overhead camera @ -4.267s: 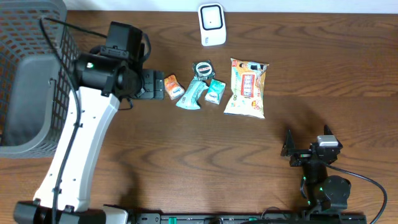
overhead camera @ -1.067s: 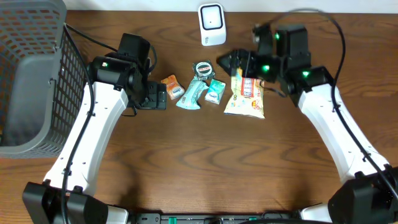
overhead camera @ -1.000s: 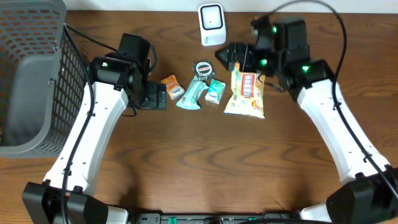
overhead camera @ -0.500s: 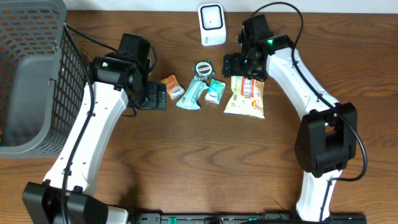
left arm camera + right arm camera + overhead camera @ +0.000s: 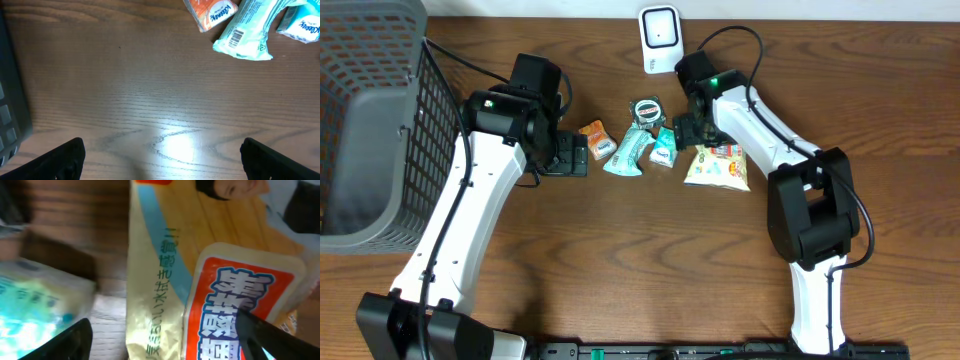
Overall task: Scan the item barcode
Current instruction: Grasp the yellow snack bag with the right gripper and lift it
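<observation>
Basket (image 5: 350, 50) sits far left — left jaws gape over table (image 5: 150, 100), right jaws gape astride snack bag (image 5: 725, 168).

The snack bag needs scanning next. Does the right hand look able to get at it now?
Probably yes: the right hand hangs open right over the snack bag, with nothing lying on top; a teal packet sits close beside.

Even overhead light; glare patch on table (image 5: 175, 145); right wrist view blurred.
</observation>
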`<state>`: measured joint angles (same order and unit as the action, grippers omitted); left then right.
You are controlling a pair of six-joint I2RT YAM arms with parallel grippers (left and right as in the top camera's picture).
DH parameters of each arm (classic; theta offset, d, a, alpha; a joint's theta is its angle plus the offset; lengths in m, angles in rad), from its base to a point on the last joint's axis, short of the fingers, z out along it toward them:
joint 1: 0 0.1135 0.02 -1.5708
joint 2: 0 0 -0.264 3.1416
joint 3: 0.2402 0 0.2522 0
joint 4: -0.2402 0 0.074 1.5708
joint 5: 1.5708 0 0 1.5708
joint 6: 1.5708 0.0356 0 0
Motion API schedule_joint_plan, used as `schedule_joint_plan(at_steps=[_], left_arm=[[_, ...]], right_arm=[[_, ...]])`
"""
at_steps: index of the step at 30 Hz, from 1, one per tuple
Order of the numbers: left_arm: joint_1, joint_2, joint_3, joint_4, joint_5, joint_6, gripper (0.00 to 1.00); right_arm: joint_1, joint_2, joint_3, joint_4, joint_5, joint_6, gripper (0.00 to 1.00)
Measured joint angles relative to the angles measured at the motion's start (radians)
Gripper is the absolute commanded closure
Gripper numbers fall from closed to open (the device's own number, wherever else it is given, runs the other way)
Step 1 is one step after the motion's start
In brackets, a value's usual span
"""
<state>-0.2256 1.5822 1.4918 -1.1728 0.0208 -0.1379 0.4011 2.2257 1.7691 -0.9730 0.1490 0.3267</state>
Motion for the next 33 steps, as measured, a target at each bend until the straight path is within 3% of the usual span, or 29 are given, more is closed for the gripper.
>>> schedule_joint_plan(at_steps=[9,16,28,29,31,32,33], left_arm=[[0.0,0.0,0.0,0.0,0.0,0.0,0.02],[0.0,0.0,0.0,0.0,0.0,0.0,0.02],[0.0,0.0,0.0,0.0,0.0,0.0,0.02],[0.0,0.0,0.0,0.0,0.0,0.0,0.02],[0.0,0.0,0.0,0.0,0.0,0.0,0.02],[0.0,0.0,0.0,0.0,0.0,0.0,0.02],[0.0,0.0,0.0,0.001,0.0,0.0,0.02]], right_arm=[[0.001,0.044,0.005,-0.1,0.201,0.003,0.2],[0.008,0.059,0.015,-0.18,0.364,0.003,0.1],[0.006,0.059,-0.012,-0.124,0.45,0.005,0.16],[0.0,0.059,-0.031,-0.101,0.449,0.005,0.19],[-0.01,0.053,-0.048,-0.093,0.457,0.004,0.42],[-0.019,0.047,-0.069,-0.066,0.449,0.008,0.65],[-0.028,0.045,-0.088,-0.056,0.459,0.006,0.74]])
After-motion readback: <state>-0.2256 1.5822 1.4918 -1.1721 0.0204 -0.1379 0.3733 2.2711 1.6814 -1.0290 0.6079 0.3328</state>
